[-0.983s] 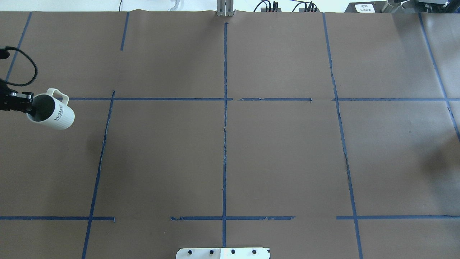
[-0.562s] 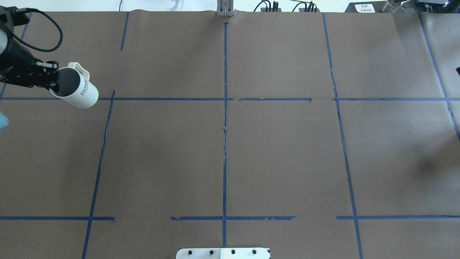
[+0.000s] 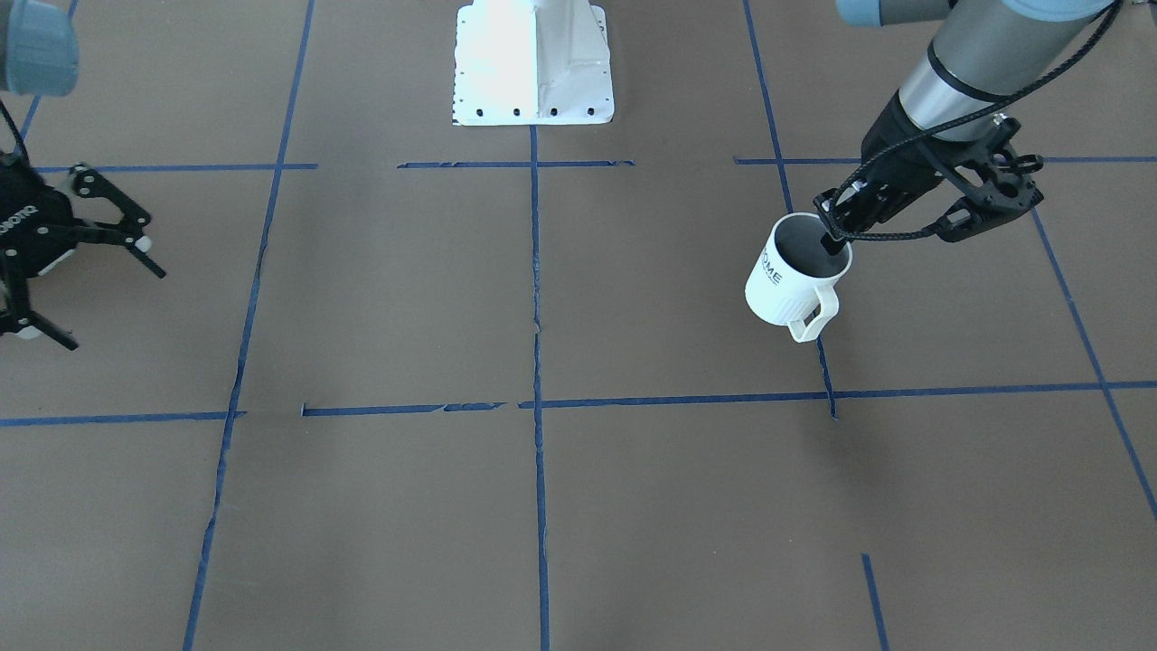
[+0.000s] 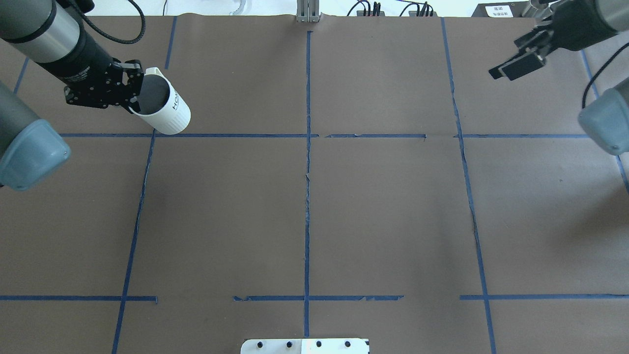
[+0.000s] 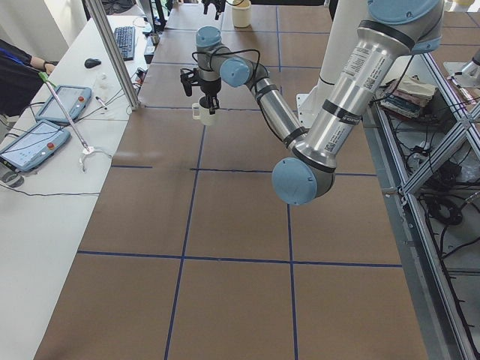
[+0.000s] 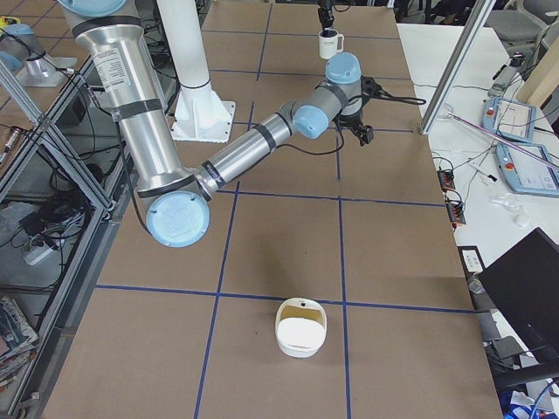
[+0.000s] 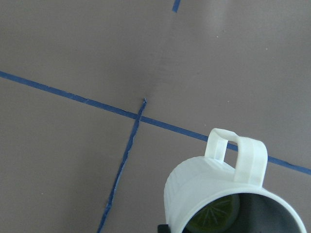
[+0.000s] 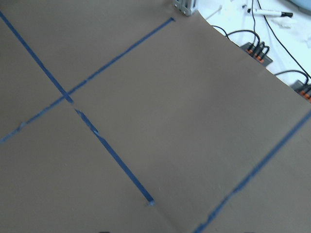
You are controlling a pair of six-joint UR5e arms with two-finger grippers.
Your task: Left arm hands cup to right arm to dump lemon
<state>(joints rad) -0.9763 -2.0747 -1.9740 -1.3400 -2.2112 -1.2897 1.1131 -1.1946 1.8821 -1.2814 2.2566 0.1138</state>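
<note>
The white ribbed cup (image 4: 169, 114) with "HOME" lettering hangs tilted above the table's far left part. My left gripper (image 4: 131, 96) is shut on its rim, one finger inside. The front view shows the cup (image 3: 788, 276) under that gripper (image 3: 836, 237), handle toward the camera. In the left wrist view the cup (image 7: 214, 187) fills the lower right and the yellowish lemon (image 7: 215, 217) lies inside it. My right gripper (image 3: 101, 300) is open and empty, far from the cup; it also shows in the overhead view (image 4: 513, 68) at the far right.
The brown paper table (image 4: 383, 206) carries a grid of blue tape lines. The robot's white base plate (image 3: 533, 68) is at the table's near edge. A white bowl (image 6: 301, 327) stands at the table's right end. Tablets and cables lie beyond the far edge.
My left gripper has carried the cup to the right and toward the far edge, from the view's left border inward. My right arm has come into the overhead view at the upper right.
</note>
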